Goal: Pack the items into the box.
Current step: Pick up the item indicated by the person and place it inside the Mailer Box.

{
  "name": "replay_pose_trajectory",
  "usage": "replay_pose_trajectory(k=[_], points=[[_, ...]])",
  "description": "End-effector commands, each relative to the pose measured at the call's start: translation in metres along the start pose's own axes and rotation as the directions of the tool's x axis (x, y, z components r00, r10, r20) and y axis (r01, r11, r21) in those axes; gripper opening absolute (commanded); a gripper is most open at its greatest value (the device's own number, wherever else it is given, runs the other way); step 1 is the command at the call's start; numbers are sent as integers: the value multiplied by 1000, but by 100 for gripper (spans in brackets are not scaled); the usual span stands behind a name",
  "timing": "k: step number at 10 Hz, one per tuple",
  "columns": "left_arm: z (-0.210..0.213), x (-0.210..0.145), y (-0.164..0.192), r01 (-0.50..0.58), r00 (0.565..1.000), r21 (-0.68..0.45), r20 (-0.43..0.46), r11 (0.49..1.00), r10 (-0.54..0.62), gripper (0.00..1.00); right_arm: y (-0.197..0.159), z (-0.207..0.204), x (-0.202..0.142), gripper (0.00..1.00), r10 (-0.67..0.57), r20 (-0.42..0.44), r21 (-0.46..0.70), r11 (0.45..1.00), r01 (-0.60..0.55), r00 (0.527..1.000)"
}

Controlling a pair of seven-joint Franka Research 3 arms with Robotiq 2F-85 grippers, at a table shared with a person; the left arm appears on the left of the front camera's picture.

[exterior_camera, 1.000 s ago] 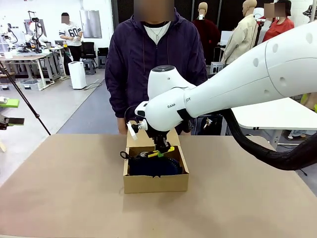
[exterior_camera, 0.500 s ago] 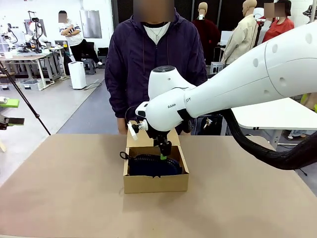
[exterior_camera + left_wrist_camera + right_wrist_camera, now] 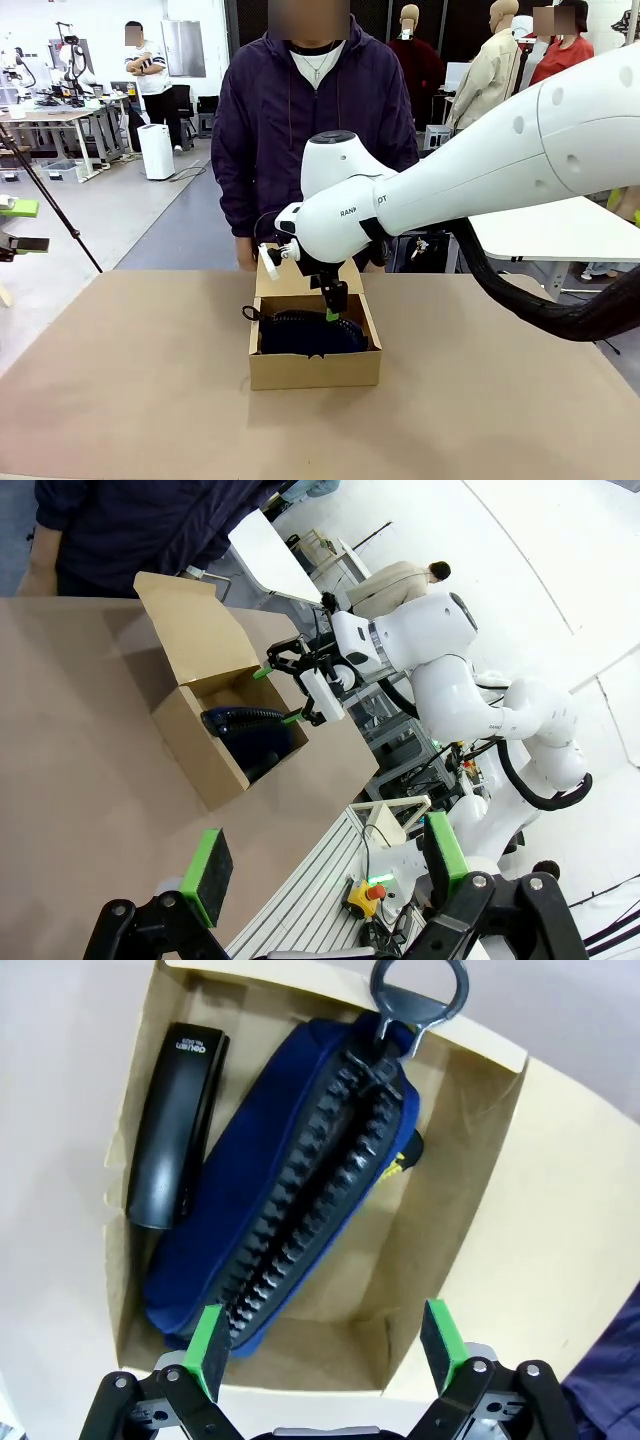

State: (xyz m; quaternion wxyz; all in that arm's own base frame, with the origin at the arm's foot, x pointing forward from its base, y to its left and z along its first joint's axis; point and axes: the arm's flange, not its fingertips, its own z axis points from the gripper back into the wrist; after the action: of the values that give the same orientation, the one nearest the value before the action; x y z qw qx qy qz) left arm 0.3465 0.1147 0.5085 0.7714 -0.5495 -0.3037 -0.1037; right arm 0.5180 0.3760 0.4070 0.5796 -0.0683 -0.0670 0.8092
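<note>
Front view: R arm comes in from pic right and reaches across the middle. The right gripper (image 3: 333,311) points down into the small shallow brown cardboard box (image 3: 315,369), which sits mid-table in front of a person in a dark purple jacket (image 3: 310,130). The hinged lid flap (image 3: 288,281) stands up at the box's far side. A dark navy ribbed zip pouch (image 3: 305,335) lies inside and covers most of the floor; its small loop (image 3: 250,313) pokes over the left wall. Gripper tip is low over the pouch's right end. Touching or not: can't tell from this angle.

Right wrist view: the green pads (image 3: 207,1346) are spread wide w/ nothing between them and nothing gripped. Under them the pouch lies on a diagonal in the box, zip ridge up, ring loop at the rim. A black stapler (image 3: 175,1130) lies flat btw. the pouch and one side wall, right against the pouch. Of the slim yellow-and-black utility knife (image 3: 404,1158), just a small end peeks out at the pouch's other side, near the loop end; the rest is hidden.

Left wrist view: the left gripper (image 3: 325,865) hangs over the bare brown table (image 3: 90,810), well apart from the box. Its fingers are spread wide and it's empty. R arm's gripper is seen farther off, over the open box.
</note>
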Motion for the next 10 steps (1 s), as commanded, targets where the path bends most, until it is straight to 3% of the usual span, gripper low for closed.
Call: replay_pose_trajectory(k=[1,3,4,5,6,7,8,9,10], points=[[4,-1,-2,-6,1000,-2,-17,1000,6,100,12,31,-15,100,-44,-11,34,998,44,999],[4,-1,-2,-6,1000,-2,-17,1000,6,100,36,93,-66,100,-194,-32,131,972,196,981],[4,-1,-2,-6,1000,-2,-17,1000,6,100,51,126,-107,100,-366,-22,194,911,363,931],[4,-1,-2,-6,1000,-2,-17,1000,6,100,64,149,-139,100,-550,21,289,803,521,835],[4,-1,-2,-6,1000,-2,-17,1000,6,100,76,165,-170,100,-799,-9,340,563,754,601],[4,-1,-2,-6,1000,-2,-17,1000,6,100,99,179,-207,100,-890,80,458,433,776,449],[4,-1,-2,-6,1000,-2,-17,1000,6,100,135,190,-249,100,-966,131,562,258,786,224],[4,-1,-2,-6,1000,-2,-17,1000,6,100,174,199,-287,100,-983,181,650,90,754,-39],[4,-1,-2,-6,1000,-2,-17,1000,6,100,214,207,-319,100,-933,219,735,-34,677,-284]])
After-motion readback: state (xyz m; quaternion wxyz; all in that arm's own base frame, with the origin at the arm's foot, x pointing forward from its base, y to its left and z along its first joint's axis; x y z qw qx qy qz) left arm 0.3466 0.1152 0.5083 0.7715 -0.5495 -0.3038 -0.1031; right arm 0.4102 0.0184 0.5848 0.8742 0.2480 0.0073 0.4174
